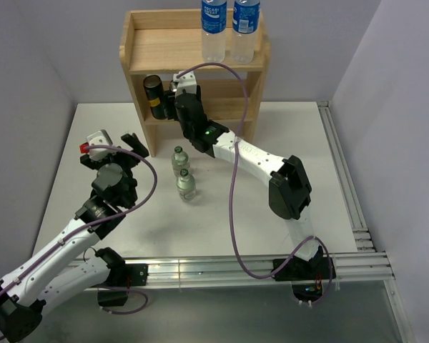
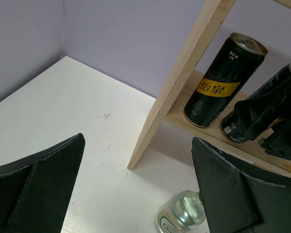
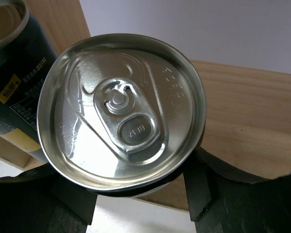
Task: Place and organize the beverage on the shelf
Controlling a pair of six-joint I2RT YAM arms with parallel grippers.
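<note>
Hovering over the 9 o'clock side of the white table point(image 1: 86, 128), the left gripper point(image 1: 116, 148) has its black fingers point(image 2: 39, 187) spread fully wide, with nothing between them. At its 3 o'clock two clear, dark-capped glass bottles point(image 1: 182, 171) stand upright on the table, one just at 6 o'clock of the other. At their 12 o'clock rises the light, two-tier wooden shelf point(image 1: 164, 50). On its lower tier, at the 9 o'clock end, a dark can with a yellow label band point(image 2: 222, 85) stands upright. Just at this can's 3 o'clock the right gripper point(image 3: 140, 194) is closed around a second dark, silver-lidded can point(image 3: 126, 107), an upright one inside that tier. I cannot tell whether its base touches the board. On the top tier, toward 3 o'clock, two clear plastic bottles with blue labels point(image 1: 229, 28) stand side by side.
</note>
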